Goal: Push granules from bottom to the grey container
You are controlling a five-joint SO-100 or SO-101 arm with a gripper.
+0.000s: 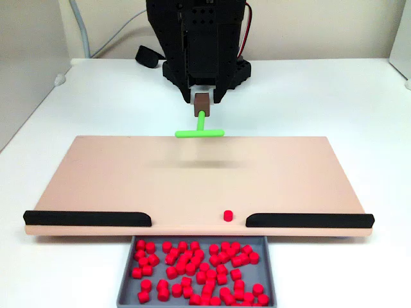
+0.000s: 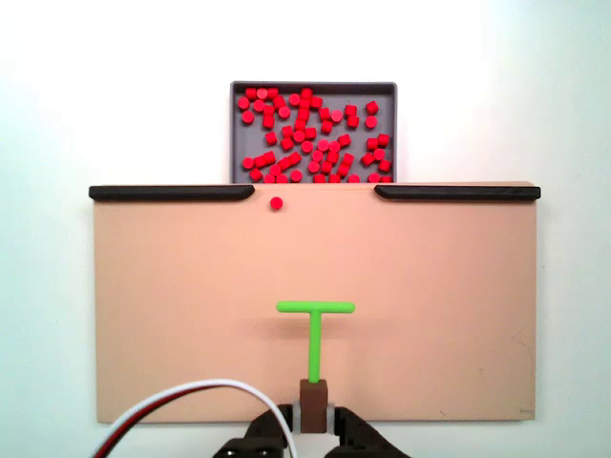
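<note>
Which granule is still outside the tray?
The lone granule on the tan board, in the gap between the two black strips. All the others already lie inside the grey container.

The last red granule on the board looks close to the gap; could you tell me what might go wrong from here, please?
1. The single granule sits near the end of the right black strip as this fixed view shows it; an off-line push by the green pusher could jam it against the strip.
2. It may roll aside and slip past the short crossbar.
3. The grey container is already crowded, so a fast push might bounce it out.
</note>
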